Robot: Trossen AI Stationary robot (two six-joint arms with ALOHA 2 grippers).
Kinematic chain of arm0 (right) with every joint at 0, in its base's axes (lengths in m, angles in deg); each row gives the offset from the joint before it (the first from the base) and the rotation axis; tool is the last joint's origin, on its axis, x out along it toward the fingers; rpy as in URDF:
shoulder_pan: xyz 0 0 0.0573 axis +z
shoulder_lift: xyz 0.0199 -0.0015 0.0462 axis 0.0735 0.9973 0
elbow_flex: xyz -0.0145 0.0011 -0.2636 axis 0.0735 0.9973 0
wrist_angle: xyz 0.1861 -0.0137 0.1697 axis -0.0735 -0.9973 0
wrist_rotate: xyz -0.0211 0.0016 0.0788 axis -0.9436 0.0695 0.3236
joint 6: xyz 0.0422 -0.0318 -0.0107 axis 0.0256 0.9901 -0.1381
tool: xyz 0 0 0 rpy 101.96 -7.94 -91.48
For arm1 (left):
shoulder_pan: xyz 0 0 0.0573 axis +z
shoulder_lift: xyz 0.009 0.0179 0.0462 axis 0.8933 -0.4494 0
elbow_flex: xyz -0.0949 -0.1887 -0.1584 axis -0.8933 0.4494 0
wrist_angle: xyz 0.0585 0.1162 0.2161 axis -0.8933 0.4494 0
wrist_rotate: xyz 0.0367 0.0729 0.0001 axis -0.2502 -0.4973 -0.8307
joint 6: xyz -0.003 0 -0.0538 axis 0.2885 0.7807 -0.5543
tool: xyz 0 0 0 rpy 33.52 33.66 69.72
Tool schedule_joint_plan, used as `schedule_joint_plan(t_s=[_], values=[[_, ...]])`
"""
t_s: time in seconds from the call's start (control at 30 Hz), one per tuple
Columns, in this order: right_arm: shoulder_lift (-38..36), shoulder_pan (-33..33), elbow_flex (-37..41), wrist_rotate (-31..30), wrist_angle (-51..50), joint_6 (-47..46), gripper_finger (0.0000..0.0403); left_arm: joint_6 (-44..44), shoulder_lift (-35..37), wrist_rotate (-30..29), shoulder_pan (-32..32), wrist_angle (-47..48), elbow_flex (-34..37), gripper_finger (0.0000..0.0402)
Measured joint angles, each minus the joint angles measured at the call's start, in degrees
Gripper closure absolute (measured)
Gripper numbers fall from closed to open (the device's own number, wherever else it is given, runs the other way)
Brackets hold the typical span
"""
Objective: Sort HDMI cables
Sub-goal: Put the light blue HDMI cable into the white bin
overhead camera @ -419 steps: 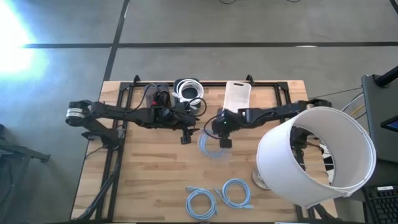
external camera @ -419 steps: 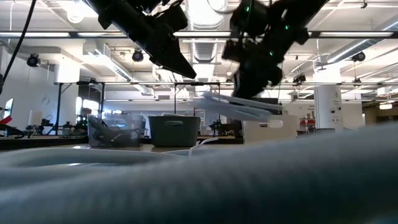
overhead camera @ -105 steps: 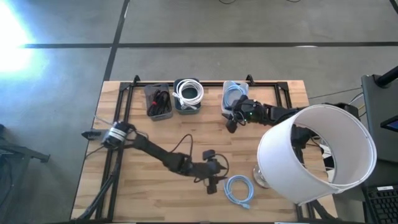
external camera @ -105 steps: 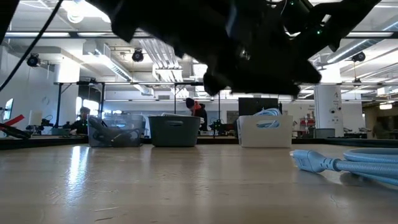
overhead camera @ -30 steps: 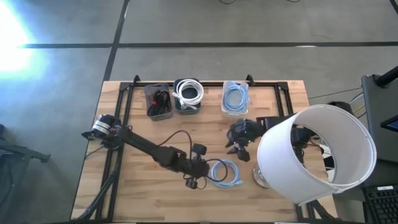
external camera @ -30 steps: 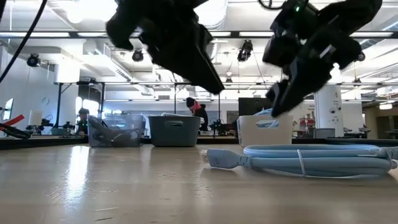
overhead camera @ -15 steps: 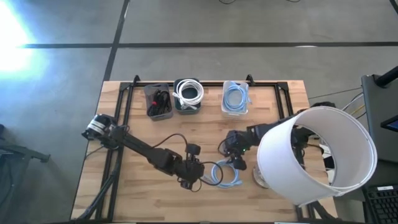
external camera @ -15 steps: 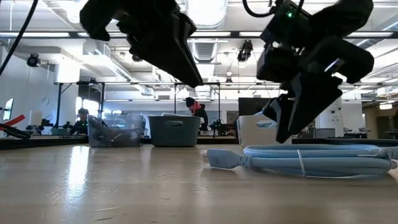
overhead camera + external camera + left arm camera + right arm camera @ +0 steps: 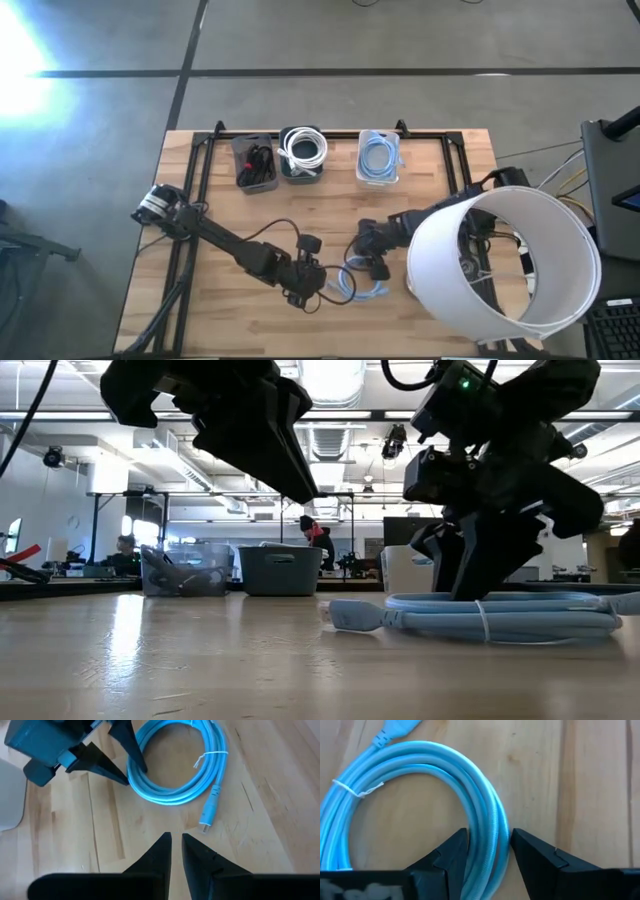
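a light blue hdmi cable (image 9: 362, 283), coiled and bound with a thin white tie, lies flat on the wood, one plug sticking out. three more coils sit in bins: black (image 9: 256, 160), white (image 9: 304, 150), light blue (image 9: 379, 156).

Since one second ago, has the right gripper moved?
Yes. The right gripper moved farther from the bin of blue cables, down onto the blue coil.

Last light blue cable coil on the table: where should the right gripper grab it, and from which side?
Take the light blue cable coil across its bundled strands on the arc away from the plug end, coming from above. The coil lies flat, and the right gripper already straddles that arc with open fingers. The left gripper waits beside.
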Motion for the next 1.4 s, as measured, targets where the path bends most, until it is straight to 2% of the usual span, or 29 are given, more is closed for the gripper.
schedule_joint_plan(t_s=[0.13,0.37,0.57,0.77,0.93,1.03,1.13,1.4], values=[[-0.13,-0.07,0.00,-0.86,0.17,0.00,0.0262,0.62,0.00,-0.05,0.01,-0.04,0.00,0.0354],[-0.15,-0.13,0.04,-1.69,0.03,1.66,0.0319,0.59,0.00,-0.05,0.01,-0.04,0.00,0.0354],[-0.40,-0.24,-0.09,-2.33,-0.96,8.47,0.0365,0.58,0.00,-0.07,0.01,-0.06,0.00,0.0354],[-3.03,-0.75,0.32,-8.78,-2.67,11.00,0.0387,0.54,0.00,-0.07,0.01,-0.06,0.00,0.0354],[-9.05,-1.18,0.28,-15.21,-5.36,6.52,0.0388,0.55,0.00,-0.08,0.01,-0.08,0.00,0.0354],[-12.06,-1.27,0.36,-24.12,-8.81,5.44,0.0388,0.60,0.00,-0.07,0.01,-0.09,0.00,0.0354],[-15.19,-1.29,0.37,-36.51,-9.15,5.14,0.0389,0.62,0.00,-0.10,0.01,-0.63,0.00,0.0354],[-21.59,-2.61,0.25,-84.04,-8.34,4.74,0.0389,0.91,0.00,-0.10,0.03,-2.07,0.02,0.0354]])
